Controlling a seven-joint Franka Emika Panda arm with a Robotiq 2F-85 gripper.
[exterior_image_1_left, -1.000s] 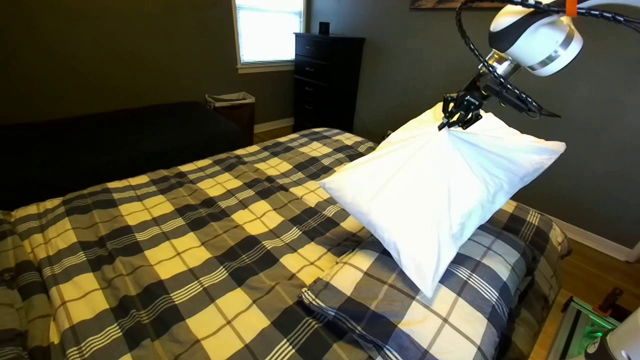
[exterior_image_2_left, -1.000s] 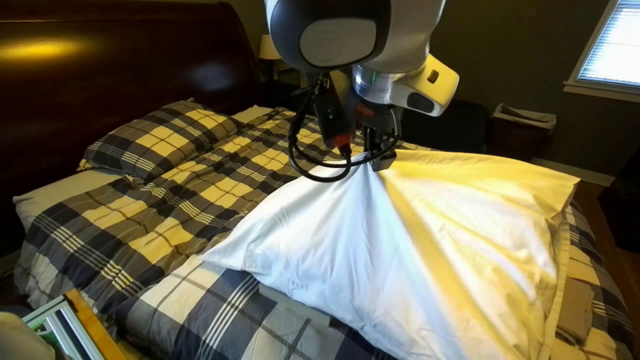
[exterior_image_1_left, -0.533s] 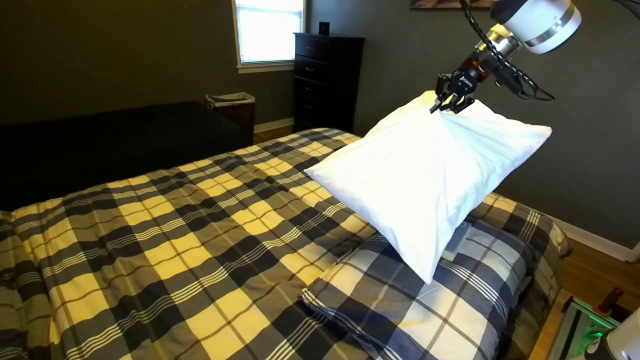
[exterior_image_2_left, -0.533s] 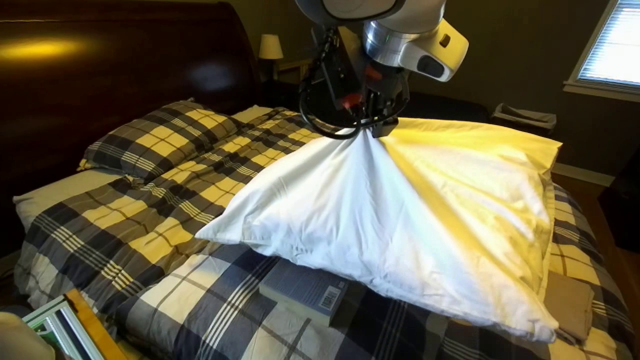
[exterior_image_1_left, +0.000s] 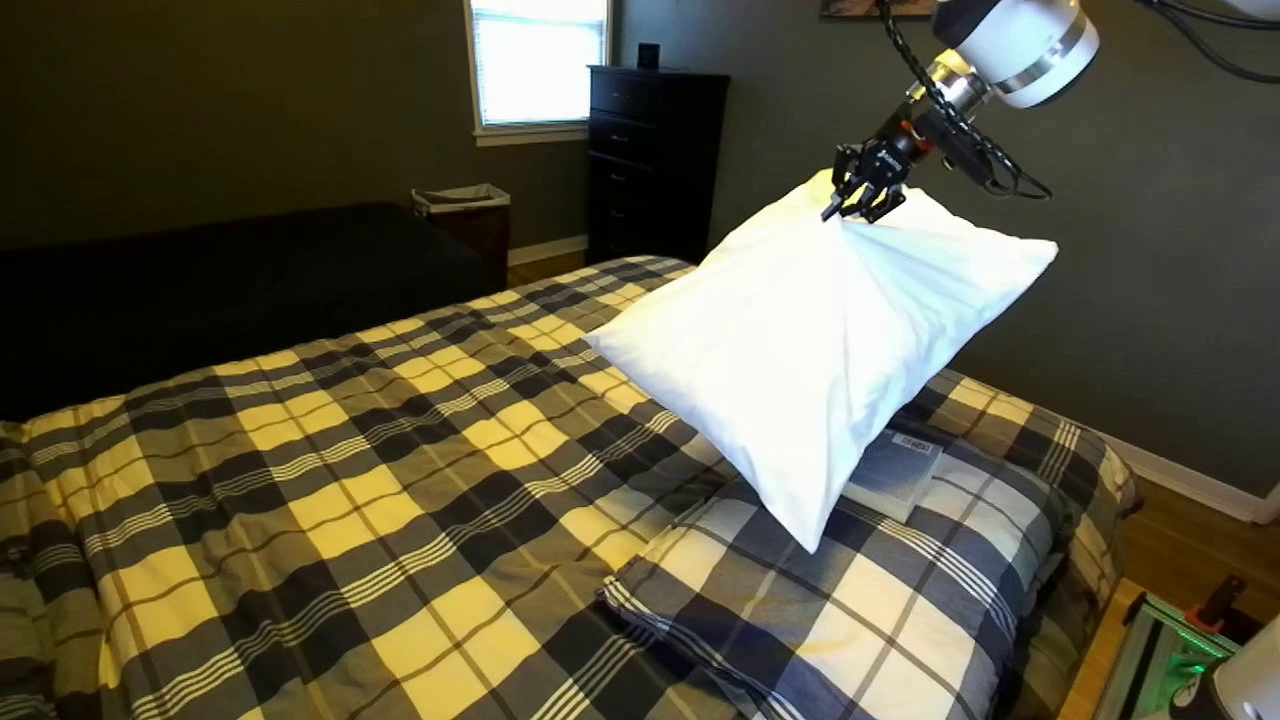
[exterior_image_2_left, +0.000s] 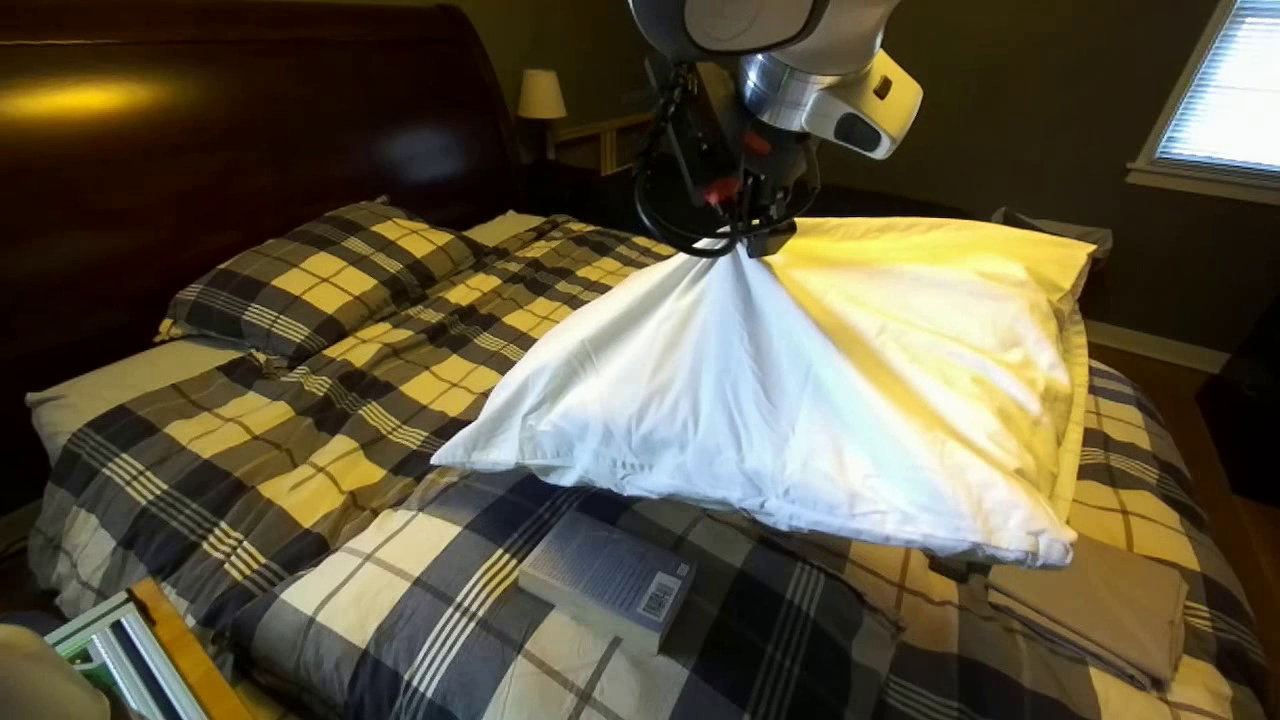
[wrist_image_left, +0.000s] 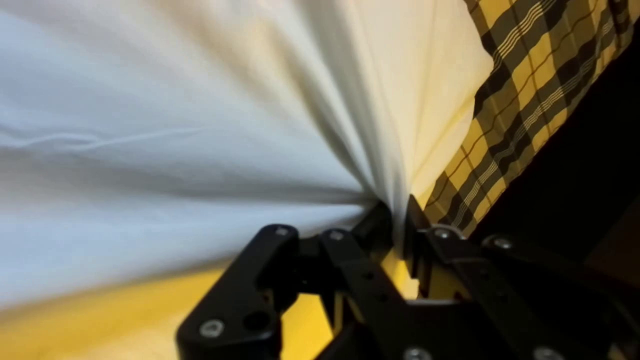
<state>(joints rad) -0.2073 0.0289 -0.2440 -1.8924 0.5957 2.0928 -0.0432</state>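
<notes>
In mid-air, your gripper (wrist_image_left: 399, 225) pinches bunched cloth of white pillow (exterior_image_2_left: 770, 400) — whole thing hangs tilted from that single point. Move slowly, smoothly, lest fold slip or swing. Below lies book (exterior_image_2_left: 600, 575) on plaid pillow (exterior_image_2_left: 500, 640) — give drooping corners clearance there.

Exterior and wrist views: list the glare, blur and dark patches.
In an exterior view, the white pillow is nearly blown out; in an exterior view, the headboard shows yellow and pale glare spots; in the wrist view, the pillow's folds look soft and the lower right is nearly black.
</notes>
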